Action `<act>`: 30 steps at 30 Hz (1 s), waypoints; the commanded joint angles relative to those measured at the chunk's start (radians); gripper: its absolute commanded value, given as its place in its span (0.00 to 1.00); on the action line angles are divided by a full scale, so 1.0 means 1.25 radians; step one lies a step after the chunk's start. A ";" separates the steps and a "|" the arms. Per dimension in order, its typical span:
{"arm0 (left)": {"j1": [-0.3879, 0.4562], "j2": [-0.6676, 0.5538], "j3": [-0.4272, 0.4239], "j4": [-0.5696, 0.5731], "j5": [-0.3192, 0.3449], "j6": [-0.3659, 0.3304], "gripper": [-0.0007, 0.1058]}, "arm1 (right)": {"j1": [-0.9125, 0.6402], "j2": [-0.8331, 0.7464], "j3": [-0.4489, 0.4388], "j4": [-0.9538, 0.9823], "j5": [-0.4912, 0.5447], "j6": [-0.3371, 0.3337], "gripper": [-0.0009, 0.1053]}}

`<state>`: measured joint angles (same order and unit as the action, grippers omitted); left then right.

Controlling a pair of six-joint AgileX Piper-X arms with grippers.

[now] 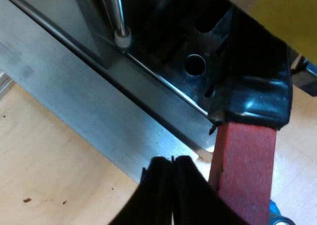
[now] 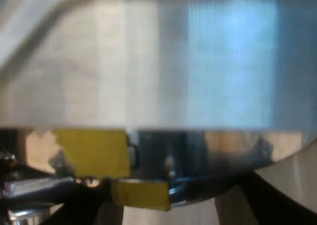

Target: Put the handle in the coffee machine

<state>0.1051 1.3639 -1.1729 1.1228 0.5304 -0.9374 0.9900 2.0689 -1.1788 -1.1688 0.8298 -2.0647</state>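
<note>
The holder's dark handle [image 1: 257, 93] reaches out from the espresso machine's front [image 1: 163, 46] and ends in a red tip [image 1: 245, 170]. My left gripper [image 1: 172, 185] is shut with nothing between its fingers. It sits just beside the red tip, over the machine's steel base [image 1: 99, 116]. My right gripper [image 2: 163, 210] is pressed up close to a brushed metal panel of the machine [image 2: 158, 61]. Under that panel sit dark parts with yellow tape [image 2: 91, 150].
A steam wand with a white tip [image 1: 121, 36] hangs over the dark drip area, which has a round hole [image 1: 195, 65]. The machine stands on a light wooden table [image 1: 44, 170]. A blue object [image 1: 277, 217] lies on the table near the red tip.
</note>
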 commanded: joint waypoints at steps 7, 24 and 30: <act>-0.004 -0.005 0.000 0.035 0.024 0.002 0.01 | -0.005 -0.151 -0.019 -0.066 0.003 -0.010 0.43; -0.004 -0.005 0.008 0.102 0.089 -0.018 0.01 | -0.005 -0.158 -0.019 -0.065 0.003 -0.021 0.43; -0.004 -0.010 0.068 0.085 0.089 -0.028 0.01 | -0.005 -0.158 -0.019 -0.065 0.003 -0.021 0.43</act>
<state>0.1051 1.3544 -1.0953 1.2135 0.6247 -0.9667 0.9900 2.0689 -1.1788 -1.1695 0.8421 -2.0893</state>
